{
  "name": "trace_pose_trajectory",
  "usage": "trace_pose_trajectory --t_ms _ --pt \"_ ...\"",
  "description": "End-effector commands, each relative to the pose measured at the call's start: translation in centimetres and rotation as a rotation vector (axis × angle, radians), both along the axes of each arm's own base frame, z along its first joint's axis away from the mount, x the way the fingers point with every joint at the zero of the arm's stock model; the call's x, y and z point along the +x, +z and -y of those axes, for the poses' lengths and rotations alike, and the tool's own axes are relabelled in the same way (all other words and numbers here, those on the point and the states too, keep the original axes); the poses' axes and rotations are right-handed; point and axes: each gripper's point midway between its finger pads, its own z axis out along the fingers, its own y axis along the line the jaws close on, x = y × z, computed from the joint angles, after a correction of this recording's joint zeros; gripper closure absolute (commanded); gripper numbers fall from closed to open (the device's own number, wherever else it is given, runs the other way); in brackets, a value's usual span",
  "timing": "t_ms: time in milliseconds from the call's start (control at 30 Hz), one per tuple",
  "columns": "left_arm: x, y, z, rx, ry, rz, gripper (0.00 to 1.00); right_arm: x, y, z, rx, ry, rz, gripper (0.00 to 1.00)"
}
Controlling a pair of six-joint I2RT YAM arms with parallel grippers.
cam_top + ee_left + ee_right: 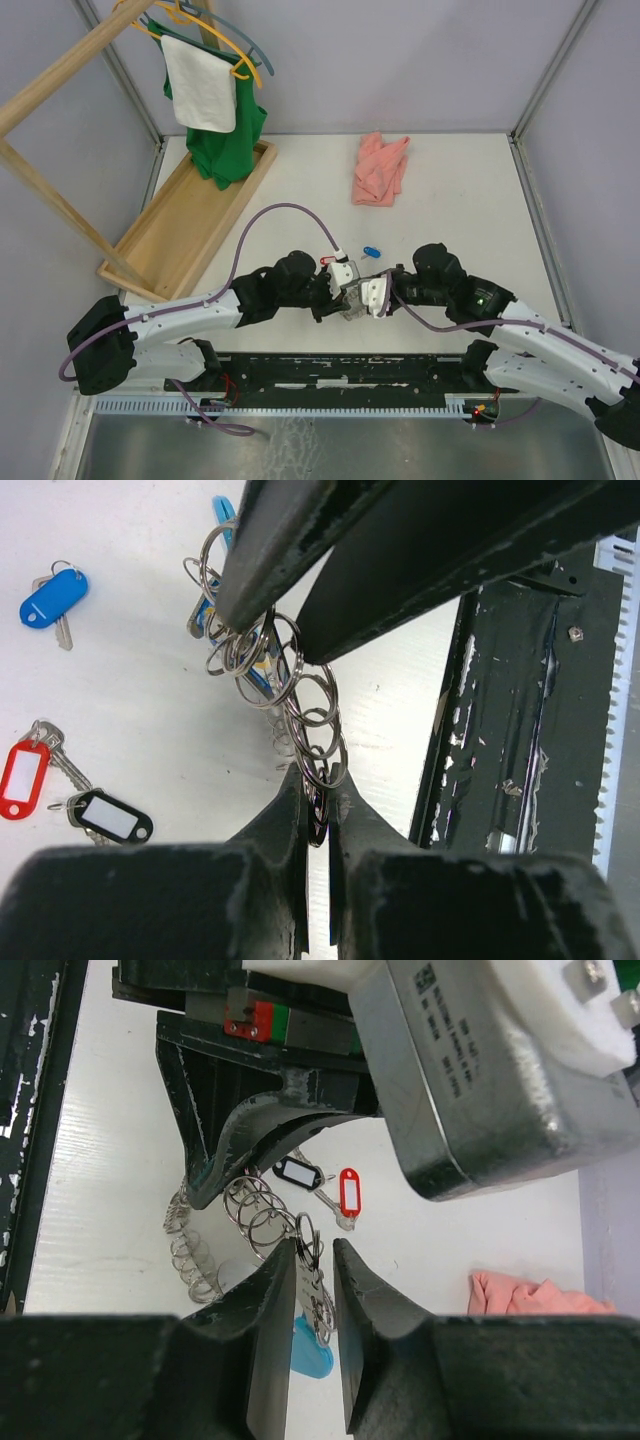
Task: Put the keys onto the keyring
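- The left gripper [320, 792] pinches 1 ring of the keyring [300, 715]; the right gripper [316, 1252] is closing on another, by the middle of the worktop's [470, 200] near edge
- Keep the rings taut and off the surface
- 3 keys [110, 818] lie loose toward the centre: free 1 gripper for them without dropping the loop

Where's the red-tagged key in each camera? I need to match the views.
Top external: the red-tagged key is a small red speck near the picture's centre.
Left wrist: at the lower left edge.
Right wrist: just right of centre.
Shared landmark: the black-tagged key lies beside it in both wrist views.
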Motion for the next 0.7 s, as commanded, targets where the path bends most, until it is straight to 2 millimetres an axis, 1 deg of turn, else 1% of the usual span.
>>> trace_pose_trajectory --t_ms 0,100,167,300,367,500,667 --pt "0.4 4.4 1.5 -0.105 -0.073 0.122 0.97 0.3 2.2 -0.8 0.044 -0.003 0.010 0.72" --pt "0.4 4.4 1.5 -0.101 -0.082 0.133 0.97 0.3 2.0 -0.8 0.039 -0.006 0.003 0.74" --pt "0.4 4.5 1.6 -0.102 -0.085 0.139 0.97 0.3 1.8 -0.7 0.025 -0.006 -0.007 0.78" --pt "0.7 4.2 1.5 -0.091 -0.078 0.149 0.97 0.3 1.6 -0.5 0.011 -0.025 -0.032 0.92" --pt "0.9 3.7 1.2 -0.078 -0.066 0.156 0.97 0.3 2.0 -0.5 0.026 -0.037 -0.044 0.96" --pt "1.7 2.5 0.6 -0.049 -0.023 0.174 0.97 0.3 2.6 -0.4 0.050 -0.070 -0.080 0.99" --pt "2.6 2.1 0.4 -0.085 0.042 0.211 0.97 0.4 2.9 -0.3 0.084 -0.129 -0.150 0.99"
